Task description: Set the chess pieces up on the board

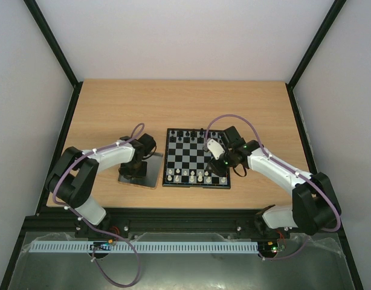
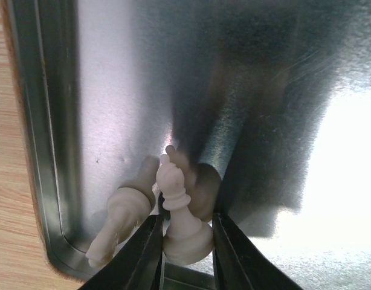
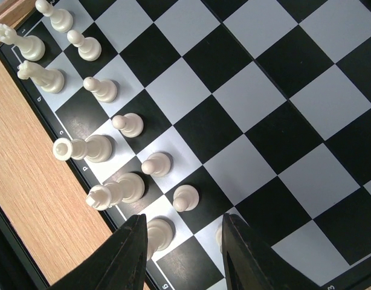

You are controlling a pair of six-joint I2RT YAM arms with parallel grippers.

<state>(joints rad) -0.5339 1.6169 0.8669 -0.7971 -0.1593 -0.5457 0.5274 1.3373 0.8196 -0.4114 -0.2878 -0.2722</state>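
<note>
In the left wrist view a white bishop (image 2: 179, 211) is held tilted, head down, near the corner of the metal tray (image 2: 113, 90). My left gripper (image 2: 185, 241) is shut on its base, a finger touching each side. Another white piece (image 2: 122, 220) stands upright just left of it. My right gripper (image 3: 184, 220) hovers open over the board (image 3: 252, 96), nothing between its fingers. Several white chess pieces stand in two rows along that edge, among them a pawn (image 3: 185, 198) and a rook (image 3: 83, 148).
From above, the tray (image 1: 150, 172) sits left of the board's rim (image 1: 196, 185). Black pieces (image 1: 188, 133) line the board's far edge. My left gripper (image 1: 137, 172) is over the tray and my right gripper (image 1: 217, 166) over the board's near right part.
</note>
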